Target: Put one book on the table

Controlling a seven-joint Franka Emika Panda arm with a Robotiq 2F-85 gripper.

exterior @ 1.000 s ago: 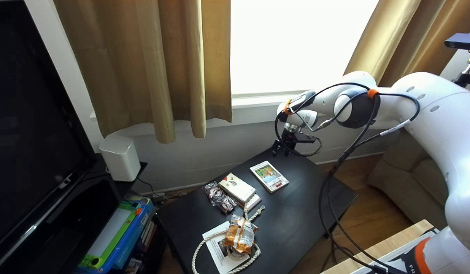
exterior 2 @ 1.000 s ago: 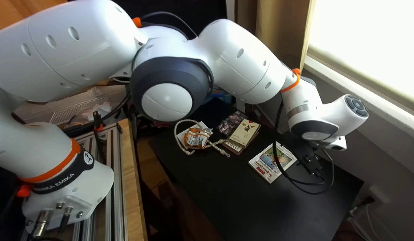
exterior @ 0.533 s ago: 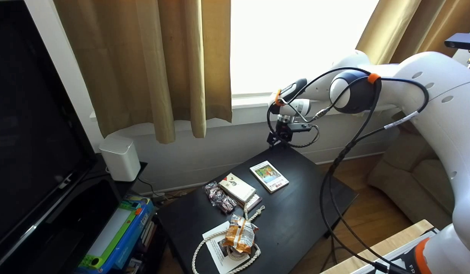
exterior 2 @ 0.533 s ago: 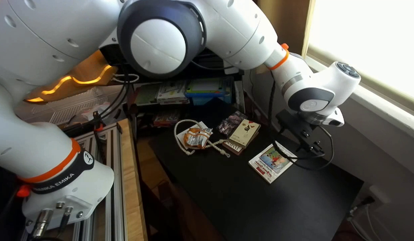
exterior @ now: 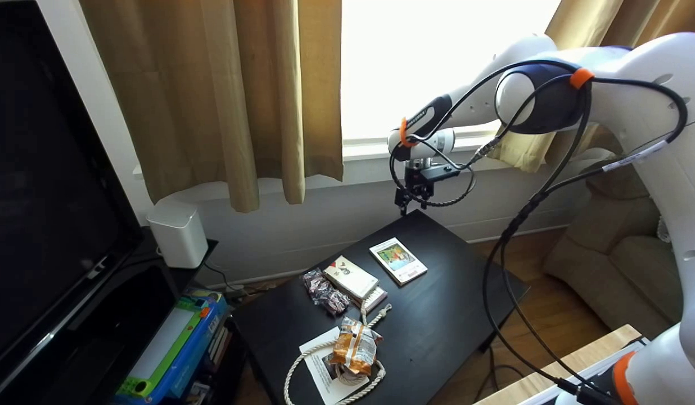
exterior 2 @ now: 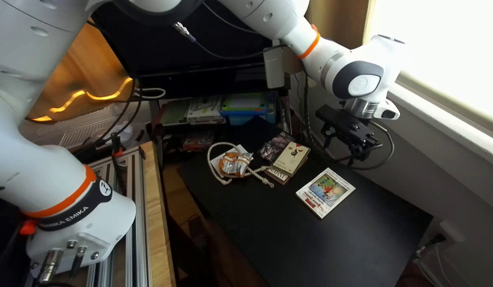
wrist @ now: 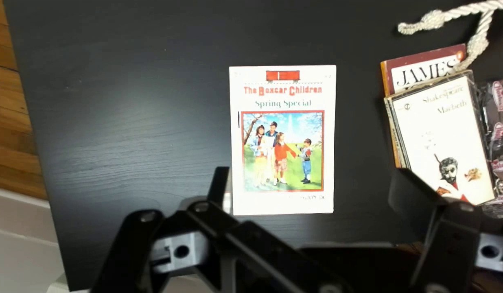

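Your black two-finger tool point(wrist: 310, 184) hangs spread, holding nothing, clear of the thin white rectangular picture-covered paperback point(wrist: 282, 140), which lies flat on the black wood-grained desk point(wrist: 125, 114); placing looks done, so just back away
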